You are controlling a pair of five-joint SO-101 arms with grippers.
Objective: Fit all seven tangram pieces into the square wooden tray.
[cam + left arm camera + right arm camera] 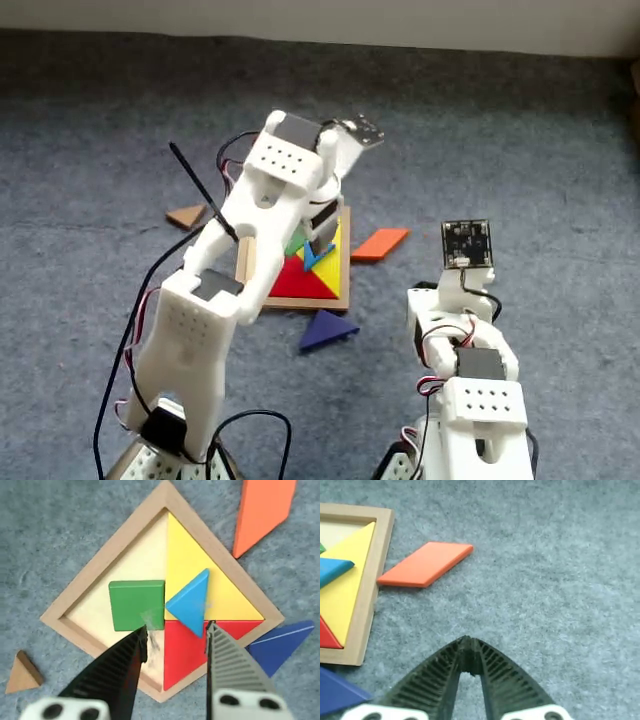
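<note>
the left gripper hangs over the square wooden tray with its jaws spread apart and nothing between them. one fingertip sits over the lower corner of the green square, the other over the edge where the yellow triangle meets the red triangle.

inside the tray, the green square lies near the middle. the large yellow and large red triangles fill one half, side by side along a shared edge. a small light blue triangle lies on top of them, mostly on the yellow with its point crossing onto the red, just beside the green square and right between the open fingertips. the rest of the tray floor is bare wood.

outside the tray, on the grey table, an orange parallelogram lies near one side, a dark blue triangle just off a corner, and a small brown triangle well apart on the far side.

the right gripper is clenched with nothing in it, low over the table, apart from the tray and with the orange parallelogram ahead of it.
</note>
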